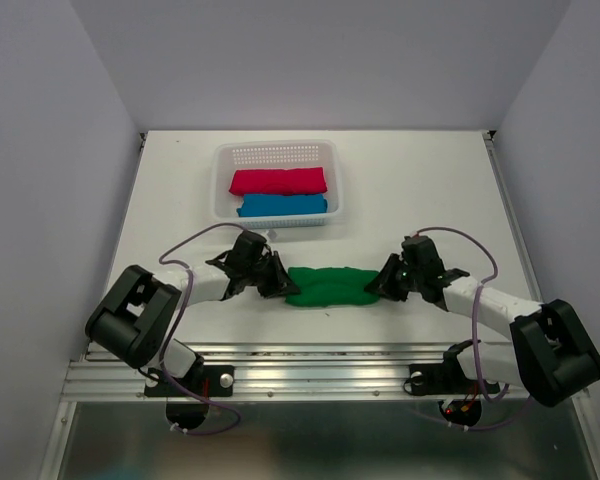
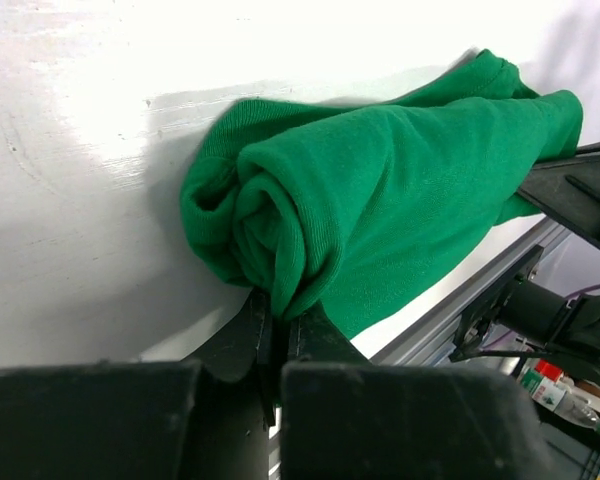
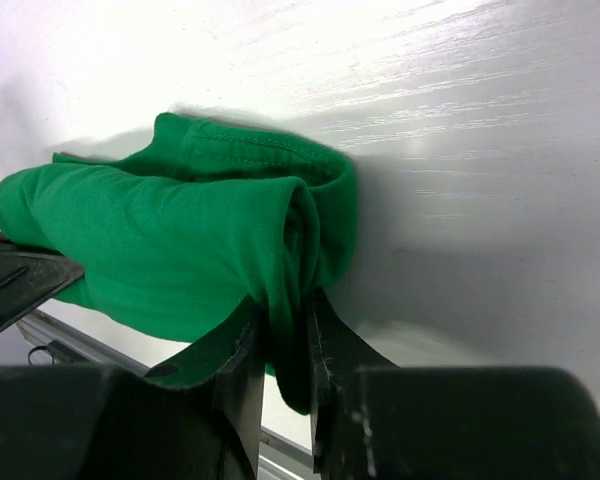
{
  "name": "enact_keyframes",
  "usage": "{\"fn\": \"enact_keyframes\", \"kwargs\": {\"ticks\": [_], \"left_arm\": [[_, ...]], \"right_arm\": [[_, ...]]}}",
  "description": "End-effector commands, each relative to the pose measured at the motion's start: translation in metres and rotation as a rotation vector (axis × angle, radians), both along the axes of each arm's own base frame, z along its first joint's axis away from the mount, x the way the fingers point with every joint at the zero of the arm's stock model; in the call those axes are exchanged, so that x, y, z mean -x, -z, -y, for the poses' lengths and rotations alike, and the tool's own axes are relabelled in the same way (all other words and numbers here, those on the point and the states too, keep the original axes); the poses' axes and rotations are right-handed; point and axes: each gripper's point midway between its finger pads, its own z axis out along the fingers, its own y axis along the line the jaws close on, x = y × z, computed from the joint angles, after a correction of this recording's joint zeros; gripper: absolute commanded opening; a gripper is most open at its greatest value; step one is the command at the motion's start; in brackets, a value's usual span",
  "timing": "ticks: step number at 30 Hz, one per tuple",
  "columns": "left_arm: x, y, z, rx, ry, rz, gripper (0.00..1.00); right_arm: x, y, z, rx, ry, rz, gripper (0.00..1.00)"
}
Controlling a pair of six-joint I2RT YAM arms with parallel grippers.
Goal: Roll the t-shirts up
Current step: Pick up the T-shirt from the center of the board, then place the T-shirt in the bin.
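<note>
Desk: white, carrying rolled green t-shirt at 6 o'clock.
Left fingers: clenching on its 9 o'clock end.
Right fingers: pinching its 3 o'clock end.

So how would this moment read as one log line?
green t-shirt: rolled up | left fingers: shut on its left end | right fingers: shut on its right end | basket: pink t-shirt, blue t-shirt inside

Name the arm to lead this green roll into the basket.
Left, likely. Left gripper and right gripper each pinch an end of the green t-shirt, but the left sits directly before the basket, the right farther off.
</note>
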Motion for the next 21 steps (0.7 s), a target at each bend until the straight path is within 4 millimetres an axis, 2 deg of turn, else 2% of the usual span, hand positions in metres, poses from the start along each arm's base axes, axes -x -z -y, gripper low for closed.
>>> {"fn": "enact_keyframes", "kwargs": {"ticks": [1, 5, 11, 17, 20, 21], "left_arm": [[-0.006, -0.007, -0.005, -0.050, -0.009, 0.013, 0.00], [-0.020, -0.034, -0.004, -0.058, -0.029, 0.073, 0.00], [-0.030, -0.068, -0.008, -0.089, -0.037, 0.133, 0.00], [-0.046, -0.115, -0.008, -0.097, -0.046, 0.220, 0.00], [-0.049, -0.127, -0.010, -0.117, -0.045, 0.238, 0.00], [-0.055, -0.140, -0.009, -0.112, -0.053, 0.266, 0.00]], "right_arm": [[-0.006, -0.001, 0.006, 0.052, 0.001, 0.002, 0.02], [-0.017, -0.028, -0.001, 0.028, -0.022, 0.053, 0.01], [-0.035, -0.076, -0.007, 0.010, -0.030, 0.140, 0.01], [-0.049, -0.125, -0.012, -0.009, -0.037, 0.232, 0.01], [-0.054, -0.139, -0.013, -0.008, -0.040, 0.254, 0.01], [-0.058, -0.152, -0.015, -0.015, -0.043, 0.282, 0.01]]}}
